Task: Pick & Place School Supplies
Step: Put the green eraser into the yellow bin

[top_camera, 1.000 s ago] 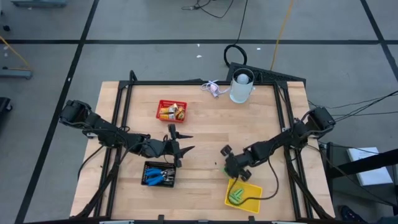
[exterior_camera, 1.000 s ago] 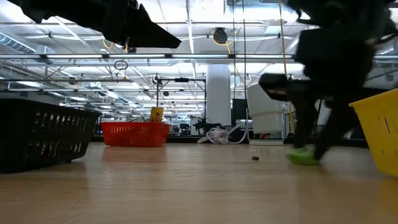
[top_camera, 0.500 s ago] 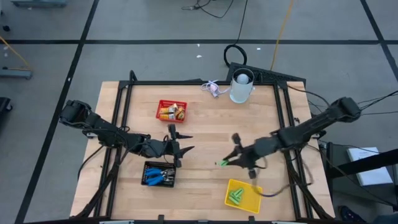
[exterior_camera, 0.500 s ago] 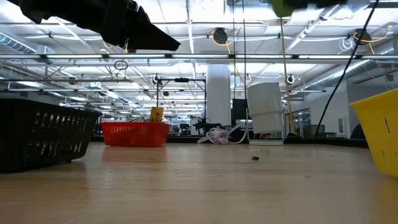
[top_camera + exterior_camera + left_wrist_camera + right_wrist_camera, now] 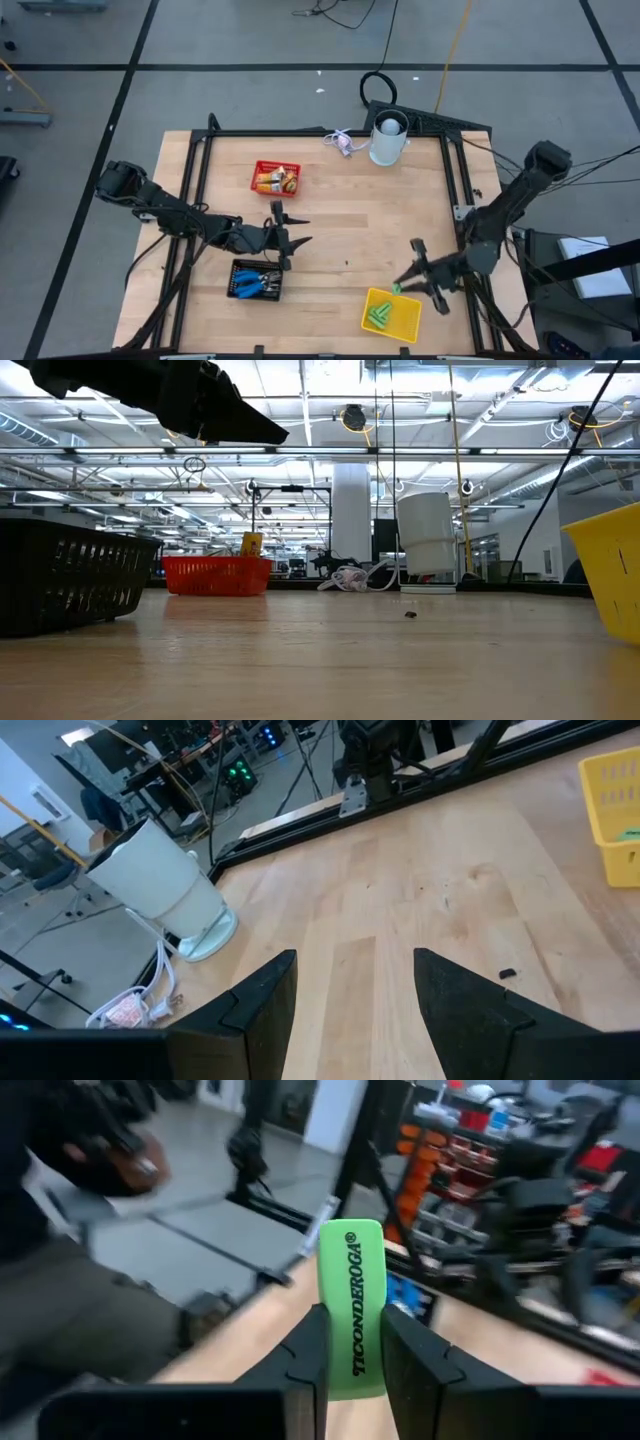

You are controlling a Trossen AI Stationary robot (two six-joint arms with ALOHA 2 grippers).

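Observation:
My right gripper (image 5: 402, 287) is shut on a bright green bar (image 5: 396, 289) just above the far edge of the yellow basket (image 5: 405, 325). That basket holds more green bars (image 5: 380, 316). The held bar reads TICONDEROGA in the right wrist view (image 5: 352, 1295). My left gripper (image 5: 300, 230) hovers open over the table's middle, next to the black basket (image 5: 238, 290) with blue-handled scissors (image 5: 260, 282). Yellow-orange sticks (image 5: 270, 181) lie in the red basket (image 5: 262, 166). My right gripper pinches the green bar between its two fingers (image 5: 410, 1355), gripping its near end (image 5: 350, 1365). The far end sticks out well past the fingertips. The fingers point toward the table's left and lie along the bar. The bar is lifted clear of table and basket.
A white cup (image 5: 388, 140) stands at the far edge beside a small pinkish cord bundle (image 5: 342, 143). A dark crumb (image 5: 410, 614) lies mid-table. Bare wood (image 5: 350, 215) lies between the baskets. A black frame rail (image 5: 460, 190) runs along the table's sides.
My right gripper, shut on the green bar at the table top, lifted it clear and out of the low view. It then swung toward the table's right and near edge, ending over the yellow basket's far rim. The left arm kept still.

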